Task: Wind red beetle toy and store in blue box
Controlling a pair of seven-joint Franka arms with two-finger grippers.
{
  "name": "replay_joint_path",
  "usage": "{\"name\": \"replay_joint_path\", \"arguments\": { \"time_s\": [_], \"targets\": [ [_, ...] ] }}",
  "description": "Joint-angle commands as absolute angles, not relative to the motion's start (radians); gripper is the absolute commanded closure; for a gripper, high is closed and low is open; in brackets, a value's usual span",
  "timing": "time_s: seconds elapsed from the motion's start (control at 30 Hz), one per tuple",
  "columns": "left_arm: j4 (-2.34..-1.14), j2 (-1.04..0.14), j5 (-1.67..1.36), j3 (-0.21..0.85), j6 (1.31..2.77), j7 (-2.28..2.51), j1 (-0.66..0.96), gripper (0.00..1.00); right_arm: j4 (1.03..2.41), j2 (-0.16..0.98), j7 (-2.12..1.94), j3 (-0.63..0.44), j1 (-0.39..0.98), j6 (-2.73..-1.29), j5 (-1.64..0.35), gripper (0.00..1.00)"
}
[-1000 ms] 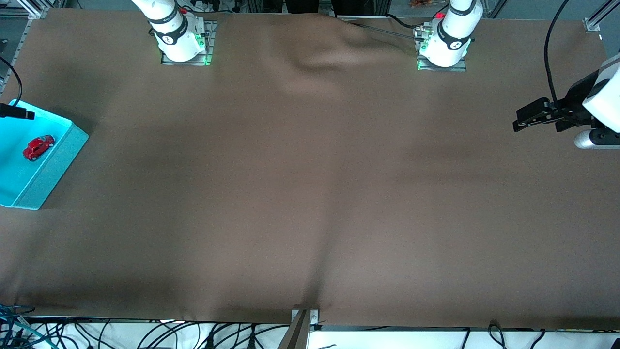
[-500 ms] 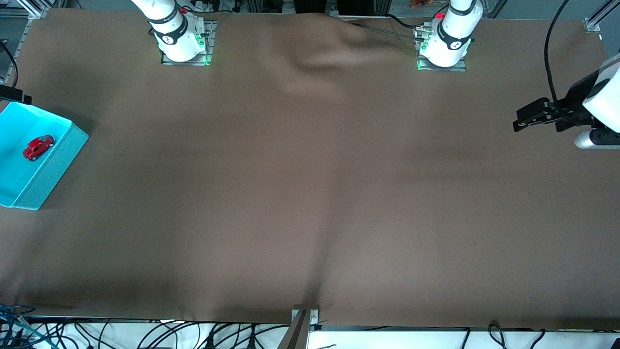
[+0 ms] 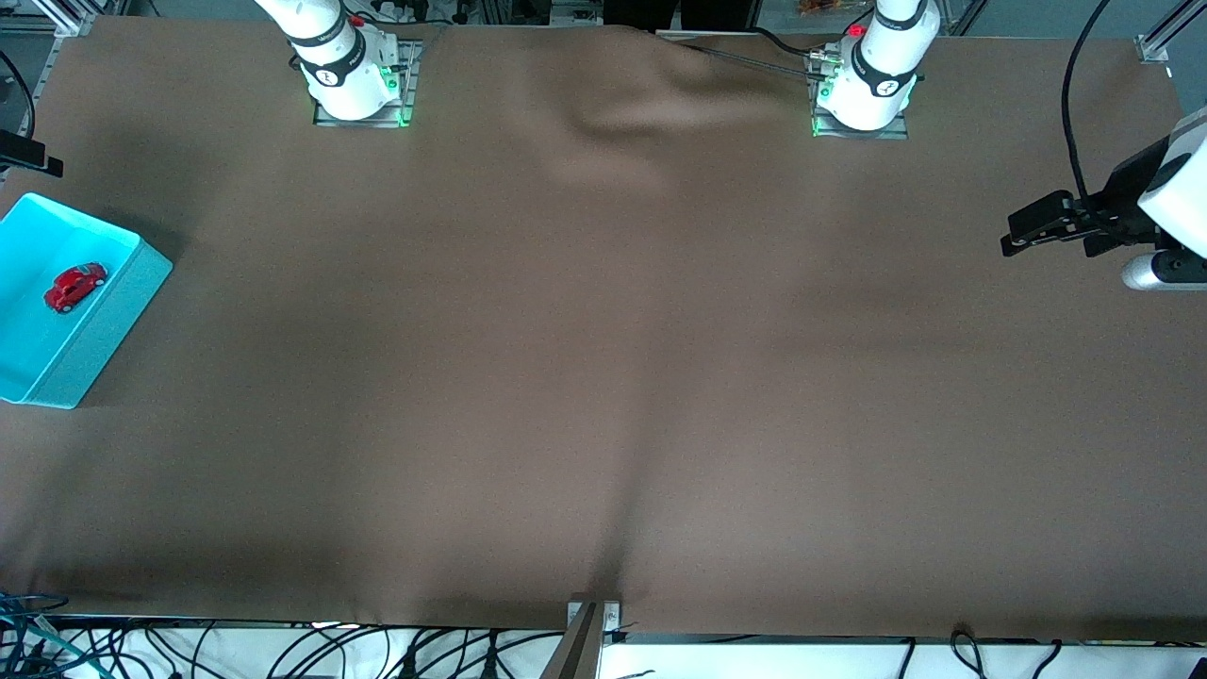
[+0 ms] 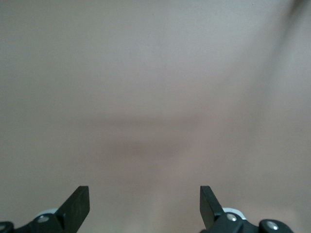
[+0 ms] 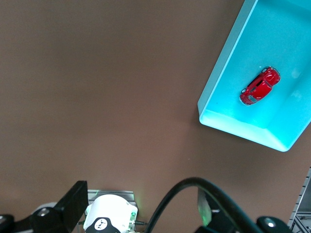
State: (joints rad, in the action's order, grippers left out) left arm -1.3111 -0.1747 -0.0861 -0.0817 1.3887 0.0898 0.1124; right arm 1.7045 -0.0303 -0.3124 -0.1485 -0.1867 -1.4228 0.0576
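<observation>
— Where do you find the red beetle toy (image 3: 75, 287)?

— You'll see it lying on the floor of the blue box (image 3: 104, 316), which sits at the edge of the desk (image 3: 603, 377) at the right arm's end. Nothing touches the toy.

— And your two grippers?

— Your right gripper (image 5: 141, 201) is up high above the desk near that edge, its fingers spread wide and holding nothing; a black cable (image 5: 194, 194) loops across its wrist view. Your left gripper (image 3: 1023, 231) waits over the edge at the left arm's end, fingers likewise spread apart and holding nothing.
</observation>
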Motion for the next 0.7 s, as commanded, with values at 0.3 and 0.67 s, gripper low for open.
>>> {"name": "replay_joint_path", "arguments": {
  "time_s": [0.3, 0.67],
  "targets": [
    [-1.307, -0.169, -0.104, -0.089, 1.376, 0.069, 0.109, 0.0, 1.769, -0.141, -0.301, -0.143, -0.149, -1.394, 0.075, 0.0],
    [-1.308, -0.169, -0.104, -0.089, 1.376, 0.069, 0.109, 0.0, 1.807, -0.199, -0.219, -0.12, -0.11, -1.396, 0.077, 0.0]
  ]
}}
